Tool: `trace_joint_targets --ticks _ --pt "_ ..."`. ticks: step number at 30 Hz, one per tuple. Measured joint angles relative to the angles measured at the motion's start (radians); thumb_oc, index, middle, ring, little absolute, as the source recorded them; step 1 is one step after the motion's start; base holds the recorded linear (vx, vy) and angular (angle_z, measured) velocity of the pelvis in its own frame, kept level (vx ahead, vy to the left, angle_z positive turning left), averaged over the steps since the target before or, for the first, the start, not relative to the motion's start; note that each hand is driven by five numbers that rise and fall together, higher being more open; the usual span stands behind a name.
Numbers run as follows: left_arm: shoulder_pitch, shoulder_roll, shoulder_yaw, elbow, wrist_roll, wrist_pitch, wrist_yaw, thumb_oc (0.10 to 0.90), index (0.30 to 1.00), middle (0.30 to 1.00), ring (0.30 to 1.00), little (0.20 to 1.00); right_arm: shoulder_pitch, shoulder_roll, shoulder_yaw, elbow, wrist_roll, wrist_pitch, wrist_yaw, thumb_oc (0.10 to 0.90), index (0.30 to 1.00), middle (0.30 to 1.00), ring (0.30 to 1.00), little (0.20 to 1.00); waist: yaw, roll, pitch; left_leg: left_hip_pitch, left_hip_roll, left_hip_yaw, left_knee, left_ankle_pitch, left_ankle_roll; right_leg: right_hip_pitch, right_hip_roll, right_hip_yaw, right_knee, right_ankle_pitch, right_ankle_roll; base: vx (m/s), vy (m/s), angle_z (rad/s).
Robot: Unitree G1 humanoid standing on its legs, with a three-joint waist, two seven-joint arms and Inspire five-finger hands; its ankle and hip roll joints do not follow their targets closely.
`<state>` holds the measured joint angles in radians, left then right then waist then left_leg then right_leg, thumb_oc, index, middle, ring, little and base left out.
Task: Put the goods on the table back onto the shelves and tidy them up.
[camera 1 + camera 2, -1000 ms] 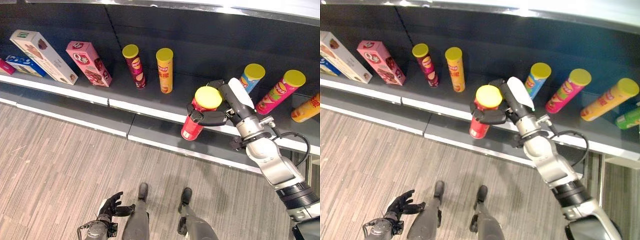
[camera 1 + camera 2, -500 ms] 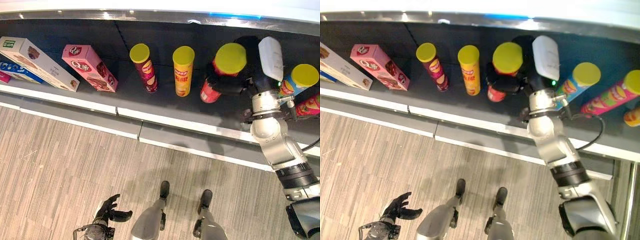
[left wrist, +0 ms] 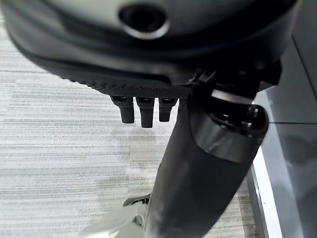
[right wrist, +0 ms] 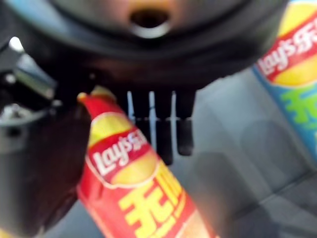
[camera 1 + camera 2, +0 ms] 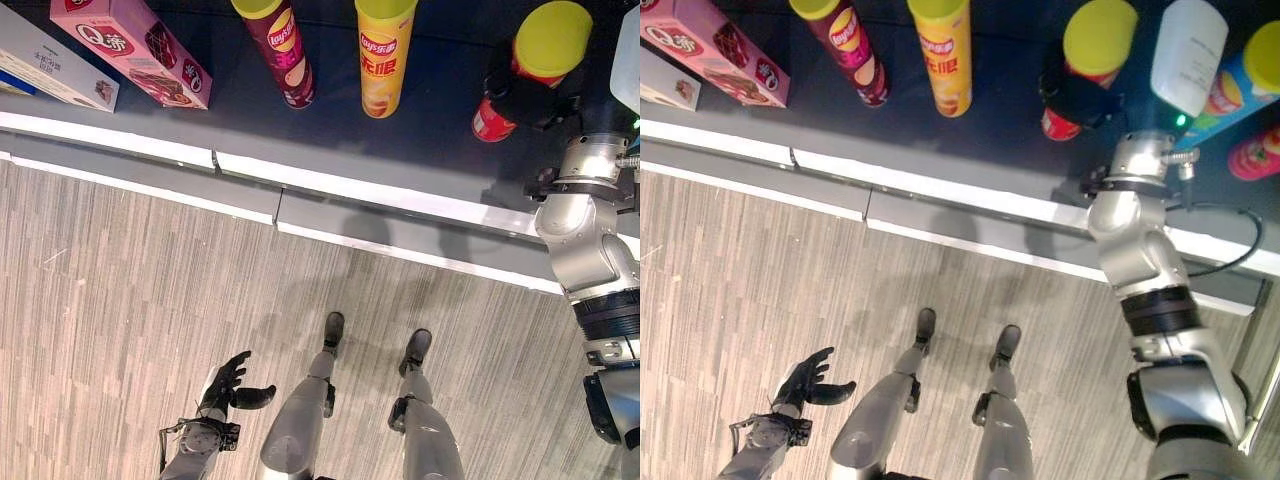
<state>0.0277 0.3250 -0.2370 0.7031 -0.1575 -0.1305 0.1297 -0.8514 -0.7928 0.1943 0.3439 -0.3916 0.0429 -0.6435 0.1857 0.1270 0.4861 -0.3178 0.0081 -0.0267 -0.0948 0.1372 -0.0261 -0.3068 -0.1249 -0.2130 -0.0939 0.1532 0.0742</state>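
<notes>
On the shelf (image 5: 330, 140) my right hand (image 5: 530, 95) grips the red can (image 5: 500, 110) — next I set it upright beside the yellow can (image 5: 383, 60) — then release.

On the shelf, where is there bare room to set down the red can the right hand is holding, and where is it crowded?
Bare shelf lies between the yellow can and the red can in the right hand, and along the front edge. Between the pink box and the maroon can is a narrower gap. Right of the red can it is crowded: the blue can stands close.
</notes>
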Motion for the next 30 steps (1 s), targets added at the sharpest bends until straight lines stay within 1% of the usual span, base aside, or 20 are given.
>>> trace_joint_targets --ticks 5,12,25,26,27,30 --pt "-0.001 0.0 0.0 -0.001 -0.001 0.0 0.013 0.8 0.9 0.9 0.9 0.9 0.001 0.0 0.004 0.0 0.004 0.001 -0.007 0.4 0.3 0.3 0.3 0.3 -0.002 0.0 0.0 0.002 -0.001 -0.003 0.0 0.0 0.0 0.003 0.0 -0.001 0.0 0.0 0.0 0.0 0.002 0.01" --pt "-0.001 0.0 0.001 -0.005 -0.003 -0.002 0.014 0.8 0.9 0.9 0.9 0.9 0.035 0.029 0.003 -0.002 0.053 0.003 -0.011 0.4 0.3 0.3 0.3 0.3 -0.004 0.0 0.0 0.02 0.0 -0.007 0.0 0.003 -0.001 0.021 0.0 -0.004 0.0 0.0 0.0 0.0 -0.006 0.01" --pt "-0.001 0.0 0.0 -0.004 -0.002 0.0 0.014 0.8 0.9 0.9 0.9 0.9 0.038 0.03 0.006 -0.002 0.068 0.003 0.008 0.4 0.3 0.3 0.3 0.3 -0.005 0.0 0.0 0.02 0.0 -0.009 0.0 0.01 -0.002 0.022 0.0 -0.005 0.0 0.006 -0.003 0.0 -0.001 0.0" --pt "-0.001 0.0 0.0 -0.004 -0.002 0.0 0.014 0.8 0.9 0.9 0.9 0.9 0.038 0.03 0.006 -0.002 0.074 0.003 0.008 0.502 0.453 0.453 0.453 0.453 -0.005 0.0 0.0 0.02 0.0 -0.009 0.0 0.01 -0.002 0.022 0.0 -0.005 0.0 0.006 -0.003 0.0 0.0 0.0" --pt "-0.001 0.0 0.0 -0.004 -0.002 0.0 0.014 0.8 0.9 0.9 0.9 0.9 0.038 0.03 0.007 -0.002 0.079 0.003 0.008 0.8 0.9 0.9 0.9 0.9 -0.005 0.0 0.0 0.02 0.0 -0.009 0.0 0.01 -0.002 0.023 0.0 -0.005 0.0 0.006 -0.003 0.0 0.0 0.0" --pt "-0.001 0.0 0.0 -0.003 -0.002 0.0 0.014 0.8 0.9 0.9 0.9 0.9 0.038 0.03 0.012 -0.002 0.097 -0.005 0.008 0.8 0.9 0.9 0.9 0.9 -0.005 -0.001 -0.001 0.022 0.0 -0.011 0.0 0.011 -0.002 0.026 0.0 -0.006 0.0 0.006 -0.003 0.0 0.0 0.0"
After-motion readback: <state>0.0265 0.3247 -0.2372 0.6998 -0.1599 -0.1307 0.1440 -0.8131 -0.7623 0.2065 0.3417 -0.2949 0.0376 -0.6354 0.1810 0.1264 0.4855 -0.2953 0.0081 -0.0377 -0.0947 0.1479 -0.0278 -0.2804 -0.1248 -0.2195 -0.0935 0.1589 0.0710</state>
